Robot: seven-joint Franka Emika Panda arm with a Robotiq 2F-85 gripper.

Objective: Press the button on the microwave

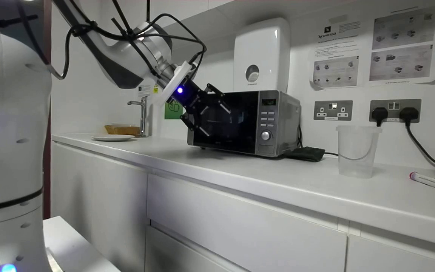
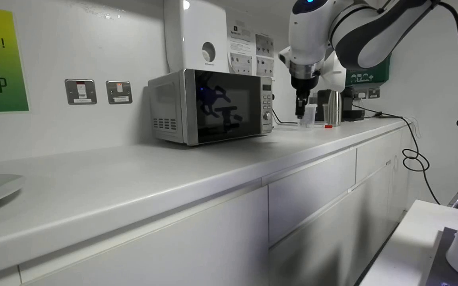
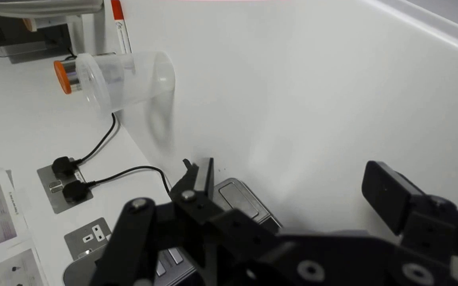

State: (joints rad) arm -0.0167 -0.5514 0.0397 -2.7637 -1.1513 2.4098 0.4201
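Observation:
The silver-grey microwave (image 1: 227, 132) stands on the counter with its dark glass door shut; it also shows in an exterior view (image 2: 229, 107). Its control strip (image 1: 266, 124) has a display, small silver buttons (image 1: 267, 119), a round knob (image 1: 266, 135) and a wide panel at the bottom. My gripper (image 1: 216, 120) is open and empty, in front of the door and apart from it; an exterior view shows it edge-on (image 2: 300, 115). In the wrist view my gripper (image 3: 292, 182) hides the knob and much of the strip; the bottom panel (image 3: 240, 199) shows beside the left finger.
A clear plastic tub (image 1: 357, 151) and a red marker (image 1: 434, 183) are on the counter beyond the control-strip end. A dark cloth-like item (image 1: 305, 154) lies against the microwave's side. A plate (image 1: 113, 138) lies near the tap (image 1: 142, 113). A white box (image 1: 261, 56) hangs above.

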